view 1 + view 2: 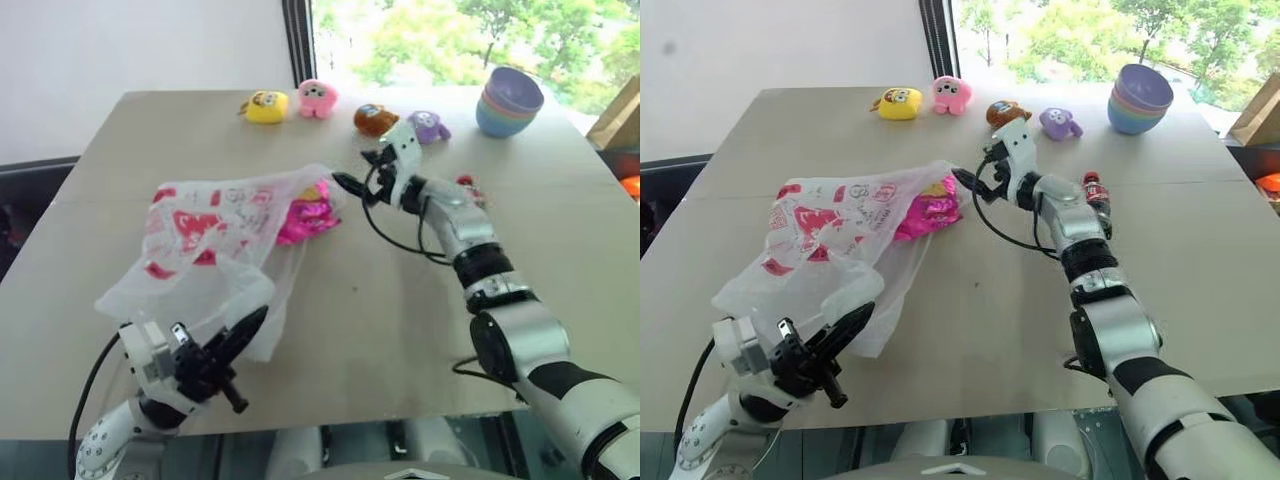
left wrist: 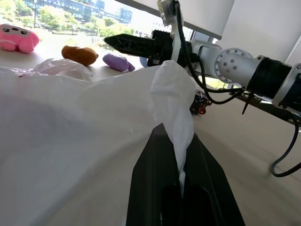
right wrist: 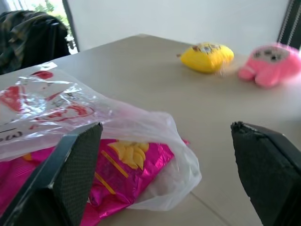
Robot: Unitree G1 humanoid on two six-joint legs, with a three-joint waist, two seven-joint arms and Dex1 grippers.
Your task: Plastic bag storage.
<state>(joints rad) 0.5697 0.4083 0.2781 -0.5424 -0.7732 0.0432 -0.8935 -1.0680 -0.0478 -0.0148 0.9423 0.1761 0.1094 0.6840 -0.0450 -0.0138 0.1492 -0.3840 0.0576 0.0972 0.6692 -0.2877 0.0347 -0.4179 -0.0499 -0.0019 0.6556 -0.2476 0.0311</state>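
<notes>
While the table (image 1: 400, 330) stretched pale and bare across most of the head views, the plastic bag (image 1: 215, 235) lay crumpled on its left half, the biggest soft thing there, translucent white with red-pink print. One end of the bag was drawn toward the table's near edge, where the left gripper (image 1: 235, 345) had its two black fingers pressed together on a twisted strip of the film; in the left wrist view that strip (image 2: 174, 117) rose from between the closed fingers. The far end of the bag reached toward the middle of the table, and a shiny magenta snack packet (image 1: 305, 215) sat inside it, seen through the thin plastic.

The right gripper (image 1: 975, 185) hovered just beside that far end, pointing at the bag, fingers spread wide with nothing between them; the right wrist view showed the bag's edge and the packet (image 3: 127, 169) below the gap.

A stack of bowls (image 1: 510, 102) stood at the far right corner. Along the far edge sat four small plush toys: yellow (image 1: 266, 106), pink (image 1: 317, 98), brown (image 1: 375, 120) and purple (image 1: 430, 126). A small dark bottle with a red cap (image 1: 1095, 190) stood beside the right forearm.
</notes>
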